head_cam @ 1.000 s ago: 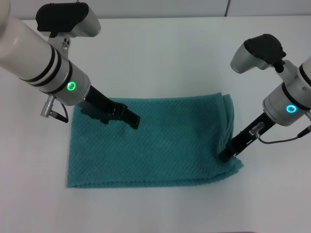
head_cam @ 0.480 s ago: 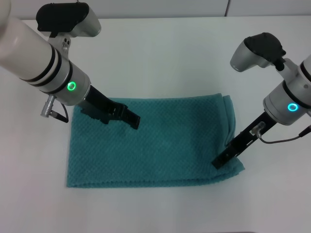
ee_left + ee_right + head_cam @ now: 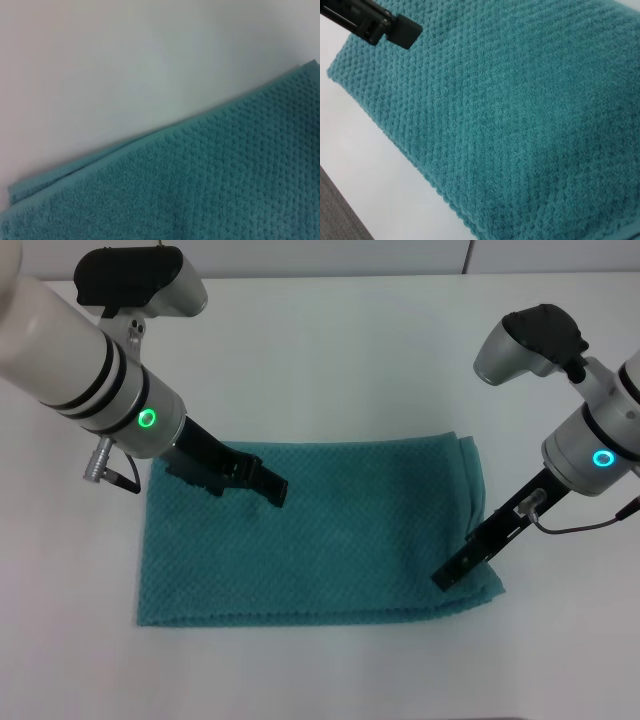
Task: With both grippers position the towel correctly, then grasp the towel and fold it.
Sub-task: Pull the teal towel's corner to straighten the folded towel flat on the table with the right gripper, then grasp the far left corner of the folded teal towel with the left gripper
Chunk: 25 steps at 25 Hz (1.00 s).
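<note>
Clearly the towel [image 3: 310, 535] lies flat near the middle of the white table [image 3: 330, 350], a doubled rectangle with layered edges, so positioning looks mostly done while the grasp and fold remain, I judge. Its left part sits under the left gripper [image 3: 275, 490], which is on or above the cloth with nothing held; how high it is and whether those jaws are parted I cannot tell. Its near right corner lies beneath the right gripper [image 3: 443, 578], tip down on the cloth, jaw state equally unclear
</note>
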### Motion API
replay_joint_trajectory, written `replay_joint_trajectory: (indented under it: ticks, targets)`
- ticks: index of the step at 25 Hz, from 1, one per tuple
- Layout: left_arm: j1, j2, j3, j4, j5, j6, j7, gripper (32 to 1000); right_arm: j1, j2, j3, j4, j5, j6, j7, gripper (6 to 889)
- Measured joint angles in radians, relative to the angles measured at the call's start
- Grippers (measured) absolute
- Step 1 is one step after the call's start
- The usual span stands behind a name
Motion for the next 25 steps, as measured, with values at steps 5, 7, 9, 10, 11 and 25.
replay_joint_trajectory:
  ticks: [5, 7, 9, 10, 11, 25]
  targets:
    - [0.0, 0.0, 0.0, 0.0, 0.0, 0.0, 0.0, 867, 0.0, 0.0, 0.0, 0.0, 0.0, 0.0, 0.0, 878]
    - [0.0, 0.0, 0.0, 0.0, 0.0, 0.0, 0.0, 866, 0.0, 0.0, 0.0, -0.001, 0.0, 0.0, 0.001, 878]
    - [0.0, 0.0, 0.0, 0.0, 0.0, 0.001, 0.0, 865, -0.001, 0.0, -0.002, -0.008, -0.001, -0.003, 0.006, 879]
    - [0.0, 0.0, 0.0, 0.0, 0.0, 0.001, 0.0, 865, -0.002, 0.0, -0.004, -0.013, -0.003, -0.009, 0.01, 879]
    - [0.0, 0.0, -0.001, 0.0, 0.0, 0.002, 0.0, 864, -0.004, 0.0, -0.007, -0.023, -0.007, -0.02, 0.015, 879]
    - [0.025, 0.0034, -0.003, 0.009, 0.0, 0.011, 0.001, 858, -0.051, -0.053, 0.003, -0.225, -0.024, -0.158, 0.09, 879]
